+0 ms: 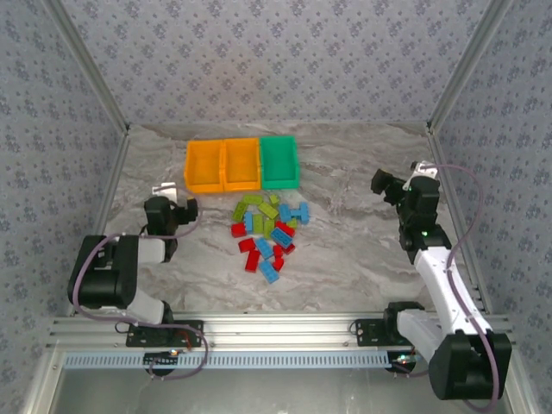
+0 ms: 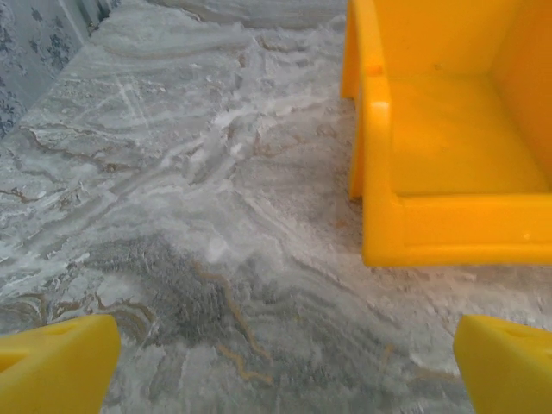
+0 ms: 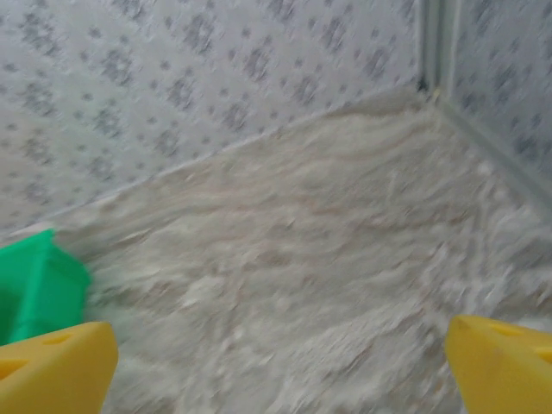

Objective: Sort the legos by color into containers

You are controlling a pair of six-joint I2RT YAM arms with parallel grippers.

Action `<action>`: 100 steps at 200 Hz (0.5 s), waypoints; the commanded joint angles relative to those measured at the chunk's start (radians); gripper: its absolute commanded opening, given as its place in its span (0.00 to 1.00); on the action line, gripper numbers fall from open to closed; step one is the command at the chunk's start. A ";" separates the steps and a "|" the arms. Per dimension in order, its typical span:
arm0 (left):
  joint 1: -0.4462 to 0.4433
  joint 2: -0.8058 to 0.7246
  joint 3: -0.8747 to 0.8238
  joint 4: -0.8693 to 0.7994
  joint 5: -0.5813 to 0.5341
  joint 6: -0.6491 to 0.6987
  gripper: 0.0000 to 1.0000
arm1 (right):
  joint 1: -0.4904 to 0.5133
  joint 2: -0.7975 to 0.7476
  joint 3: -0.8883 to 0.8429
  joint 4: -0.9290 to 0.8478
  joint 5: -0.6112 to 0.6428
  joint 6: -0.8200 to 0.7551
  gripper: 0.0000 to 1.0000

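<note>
Legos (image 1: 269,235) lie heaped on the table (image 1: 345,259) in the top view, just before two orange bins (image 1: 222,165) and a green bin (image 1: 279,161), with the left gripper (image 1: 183,210) and right gripper (image 1: 385,184) apart from them. Left wrist view: fingers (image 2: 56,366) spread wide, an orange bin ahead right. Right wrist view: fingers (image 3: 52,371) spread wide, the green bin's corner at left.

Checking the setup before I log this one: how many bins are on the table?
3. The left orange bin and right orange bin stand side by side in a far row; the green bin adjoins on their right. None seems hidden.
</note>
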 commanded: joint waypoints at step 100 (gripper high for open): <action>-0.514 -0.556 0.394 -1.139 0.487 0.374 0.99 | 0.512 0.325 0.309 -0.710 -0.267 0.082 1.00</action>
